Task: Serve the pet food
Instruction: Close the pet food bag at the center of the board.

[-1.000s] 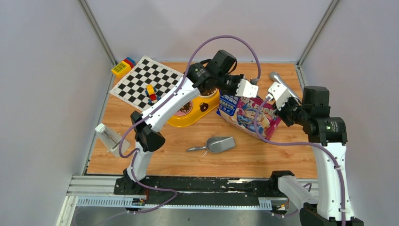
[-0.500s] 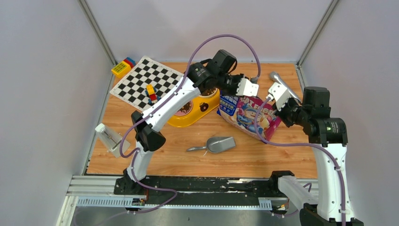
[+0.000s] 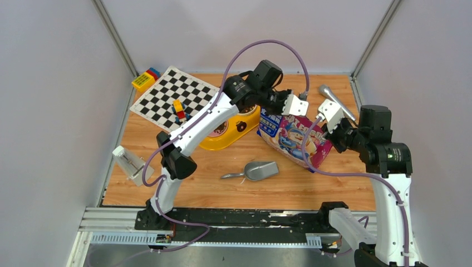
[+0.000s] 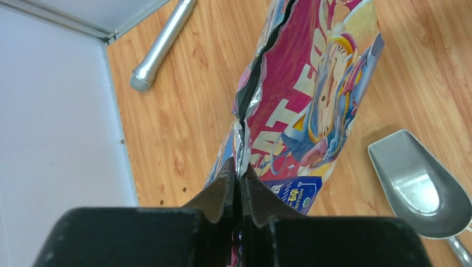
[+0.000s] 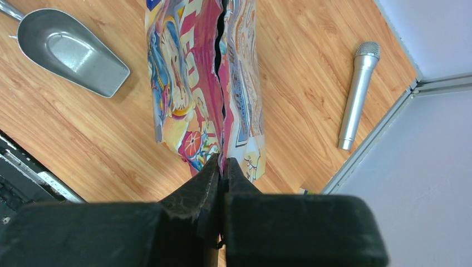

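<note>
Both arms are on the glossy blue-and-pink foil bag [image 3: 295,136] printed with a cartoon cat. It stands on the wooden worktop [image 3: 334,183], just right of the yellow double-bowl feeder [image 3: 236,135]. The left tool [image 4: 238,169] is pinched on one end of the bag's top edge, its jaws almost together with foil between them. The right tool [image 5: 221,161] is clamped tight on the opposite end. Between them a dark slit runs along the top, so the mouth is parted a little.

Some pet food shows. I judge more sits inside the bag, and some can be seen in the feeder, though the left arm covers part of it.

This looks like securing the bag top, ready to open it wider or lift it. The foil looks slick and thin, so the left pinch should be seated firmly before any pull. From here I can't tell whether each tool holds one wall or both, and that matters. Pulling the ends apart would draw the slit shut rather than open it. The mouth should stay pointing up and the two arms should move together, slowly, or the bag may twist and spill. The grey metal scoop [image 3: 257,170] lies in front, untouched.
</note>
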You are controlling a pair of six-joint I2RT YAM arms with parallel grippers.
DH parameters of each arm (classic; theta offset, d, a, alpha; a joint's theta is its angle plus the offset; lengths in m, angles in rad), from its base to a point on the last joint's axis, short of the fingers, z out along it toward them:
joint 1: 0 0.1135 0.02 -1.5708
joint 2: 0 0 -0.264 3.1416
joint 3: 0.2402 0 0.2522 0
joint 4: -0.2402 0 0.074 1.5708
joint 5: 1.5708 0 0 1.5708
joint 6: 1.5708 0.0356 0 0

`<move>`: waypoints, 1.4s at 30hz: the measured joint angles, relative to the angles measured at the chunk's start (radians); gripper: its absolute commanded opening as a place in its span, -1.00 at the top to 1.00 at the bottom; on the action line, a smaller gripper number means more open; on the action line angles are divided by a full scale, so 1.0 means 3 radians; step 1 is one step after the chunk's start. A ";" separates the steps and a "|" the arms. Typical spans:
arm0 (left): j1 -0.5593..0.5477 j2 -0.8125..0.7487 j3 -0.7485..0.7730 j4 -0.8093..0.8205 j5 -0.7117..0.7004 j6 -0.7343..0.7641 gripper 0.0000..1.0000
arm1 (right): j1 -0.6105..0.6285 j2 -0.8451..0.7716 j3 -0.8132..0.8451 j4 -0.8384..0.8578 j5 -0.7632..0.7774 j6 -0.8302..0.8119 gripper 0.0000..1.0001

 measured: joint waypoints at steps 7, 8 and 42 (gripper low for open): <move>0.0006 0.0011 0.0010 -0.0051 0.0041 0.0036 1.00 | 0.0000 -0.0017 -0.0031 0.0042 0.0013 0.0014 0.71; 0.0008 0.0011 0.0010 -0.0053 0.0047 0.0033 1.00 | 0.0000 -0.0023 -0.0038 0.0048 0.0017 0.0018 0.41; 0.0000 -0.0151 -0.0303 0.0394 -0.0507 -0.0624 1.00 | 0.0055 -0.0300 -0.0683 0.0841 0.0228 0.0037 1.00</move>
